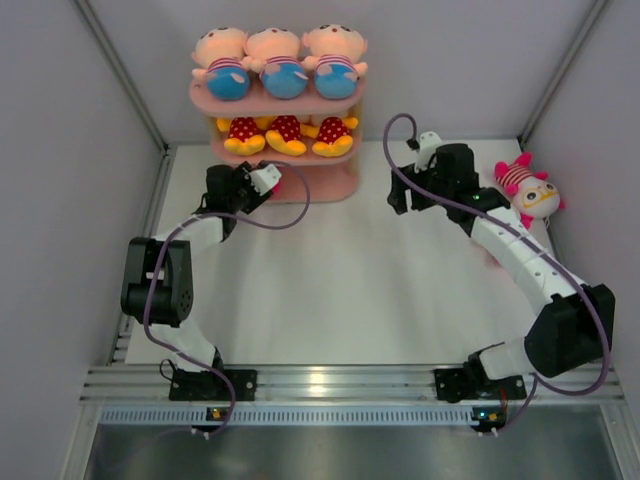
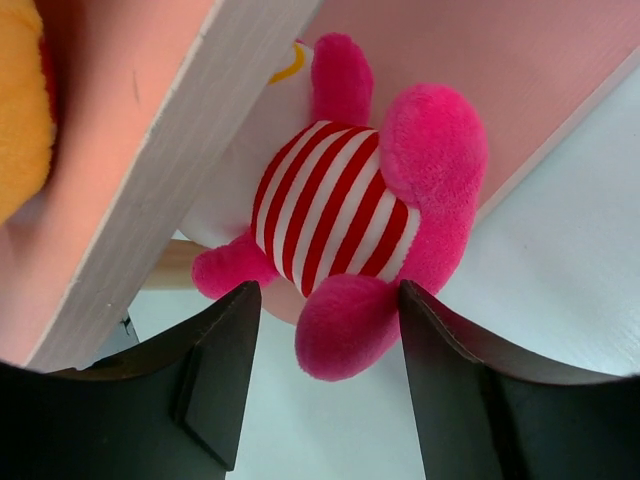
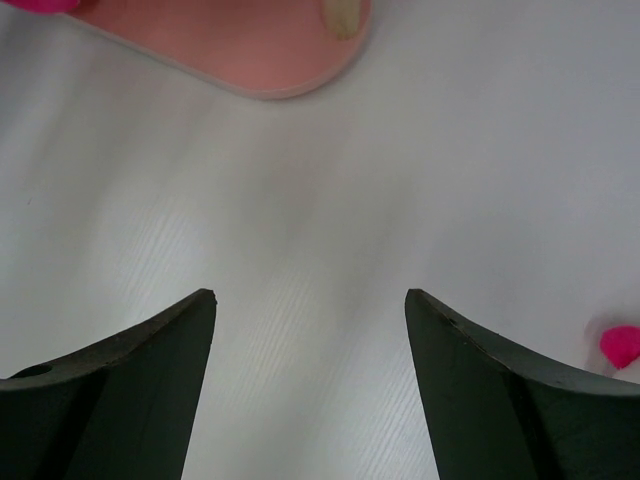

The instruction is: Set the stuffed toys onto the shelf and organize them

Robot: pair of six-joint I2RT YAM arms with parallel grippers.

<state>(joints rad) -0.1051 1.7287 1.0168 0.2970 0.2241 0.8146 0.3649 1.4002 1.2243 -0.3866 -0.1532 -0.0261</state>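
Left hand (image 2: 325,300) is spread, not pinching, with a pink-striped toy (image 2: 330,210) lying just ahead between its fingers on the lowest tier of the shelf (image 1: 340,105). Three peach-headed dolls (image 1: 284,62) fill the top tier and three yellow-orange toys (image 1: 287,135) the middle. Right hand (image 3: 310,300) is spread over the bare surface (image 1: 350,280), holding nothing; a second pink-striped toy (image 1: 530,188) lies on the surface beside the right arm.

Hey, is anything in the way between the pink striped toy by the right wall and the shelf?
Only the right arm: its forearm and wrist lie between the pink striped toy and the shelf, with the right gripper open over the table.
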